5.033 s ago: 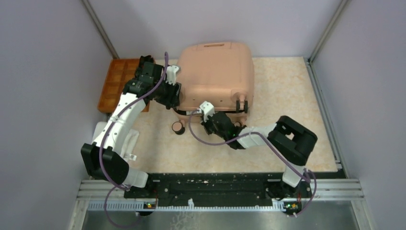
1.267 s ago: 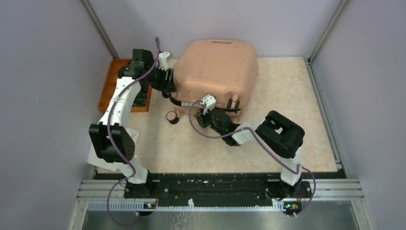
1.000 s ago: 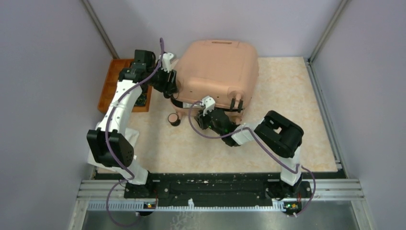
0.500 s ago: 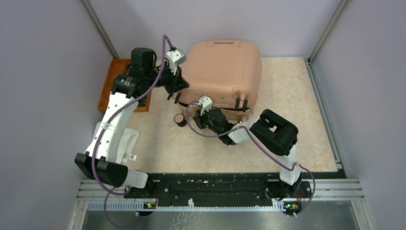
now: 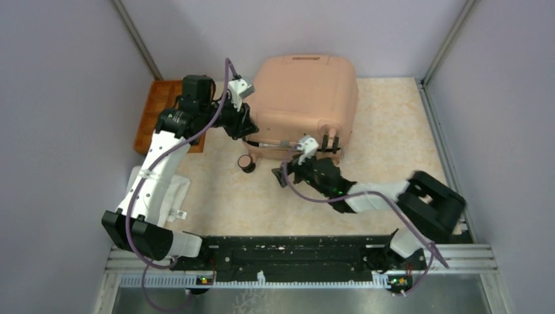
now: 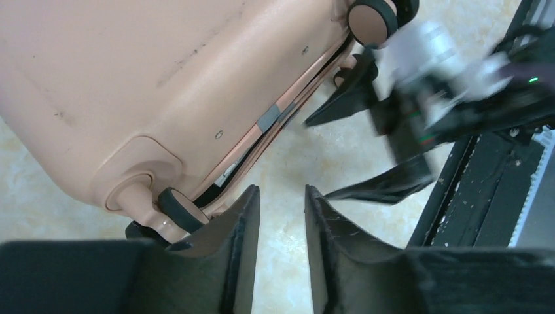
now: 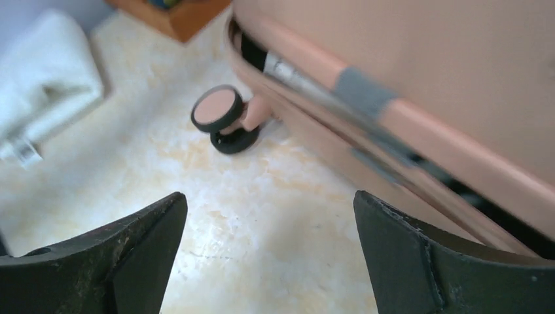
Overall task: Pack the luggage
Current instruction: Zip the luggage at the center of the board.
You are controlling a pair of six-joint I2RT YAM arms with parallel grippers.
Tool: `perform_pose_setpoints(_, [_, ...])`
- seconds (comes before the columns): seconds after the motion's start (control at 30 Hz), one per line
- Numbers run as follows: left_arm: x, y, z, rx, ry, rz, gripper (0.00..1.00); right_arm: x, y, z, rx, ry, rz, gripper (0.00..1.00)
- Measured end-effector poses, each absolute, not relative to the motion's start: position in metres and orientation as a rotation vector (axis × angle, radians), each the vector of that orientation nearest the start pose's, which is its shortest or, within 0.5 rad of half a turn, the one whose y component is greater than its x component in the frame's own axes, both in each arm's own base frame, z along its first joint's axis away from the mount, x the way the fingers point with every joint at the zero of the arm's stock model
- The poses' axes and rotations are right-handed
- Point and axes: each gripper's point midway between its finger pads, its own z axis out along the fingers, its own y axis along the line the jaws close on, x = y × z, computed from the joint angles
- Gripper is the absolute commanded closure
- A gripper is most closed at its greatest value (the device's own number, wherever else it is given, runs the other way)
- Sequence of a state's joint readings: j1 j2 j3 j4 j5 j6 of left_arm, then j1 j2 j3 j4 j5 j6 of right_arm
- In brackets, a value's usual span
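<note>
The luggage (image 5: 304,95) is a peach-pink hard-shell suitcase lying at the back of the table, its two shells nearly together with a dark gap along the seam (image 6: 262,134). My left gripper (image 5: 252,136) hovers at its front left corner, above the floor beside a black-and-pink wheel (image 6: 177,209). Its fingers (image 6: 247,216) stand a narrow gap apart with nothing between them. My right gripper (image 5: 293,169) sits just in front of the luggage's front edge (image 7: 393,131), jaws wide apart and empty over bare table, with another wheel (image 7: 219,108) ahead of it.
An orange compartmented tray (image 5: 157,114) lies at the back left. A white cloth (image 5: 167,190) lies under the left arm. A grey tab (image 7: 357,85) marks the seam. Purple walls close in on three sides.
The right arm swung its elbow out to the right and its gripper rose a little at the luggage's front edge, jaws now wide. The left gripper stayed at the front left corner.
</note>
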State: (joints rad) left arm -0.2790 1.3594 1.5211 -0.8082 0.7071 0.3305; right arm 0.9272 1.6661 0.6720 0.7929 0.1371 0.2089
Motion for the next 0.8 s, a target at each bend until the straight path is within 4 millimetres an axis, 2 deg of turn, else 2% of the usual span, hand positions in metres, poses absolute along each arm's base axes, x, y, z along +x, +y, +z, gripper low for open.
perform_pose_setpoints(0.13, [0.311, -0.193, 0.316, 0.997, 1.867, -0.713, 0.39, 0.272, 0.301, 0.172, -0.39, 1.657, 0.72, 0.01])
perform_pose_setpoints(0.27, [0.31, -0.199, 0.318, 1.053, 1.831, -0.689, 0.35, 0.272, 0.226, 0.22, -0.174, 1.602, 0.654, 0.01])
perform_pose_setpoints(0.4, [0.311, -0.212, 0.306, 1.154, 1.805, -0.657, 0.32, 0.273, 0.185, 0.238, -0.068, 1.587, 0.628, 0.03])
perform_pose_setpoints(0.5, [0.319, -0.219, 0.284, 1.225, 1.825, -0.642, 0.32, 0.28, 0.146, 0.226, 0.018, 1.619, 0.512, 0.08])
perform_pose_setpoints(0.57, [0.326, -0.224, 0.267, 1.274, 1.843, -0.624, 0.32, 0.286, 0.124, 0.203, 0.052, 1.693, 0.407, 0.1])
perform_pose_setpoints(0.6, [0.328, -0.226, 0.26, 1.297, 1.849, -0.613, 0.32, 0.287, 0.121, 0.199, 0.057, 1.709, 0.39, 0.12])
perform_pose_setpoints(0.67, [0.328, -0.235, 0.247, 1.365, 1.843, -0.585, 0.32, 0.289, 0.108, 0.173, 0.054, 1.8, 0.305, 0.14])
perform_pose_setpoints(0.73, [0.323, -0.247, 0.241, 1.44, 1.809, -0.554, 0.33, 0.283, 0.111, 0.159, 0.0, 1.849, 0.312, 0.17])
perform_pose_setpoints(0.8, [0.314, -0.261, 0.24, 1.524, 1.746, -0.516, 0.33, 0.27, 0.127, 0.16, -0.101, 1.822, 0.42, 0.26])
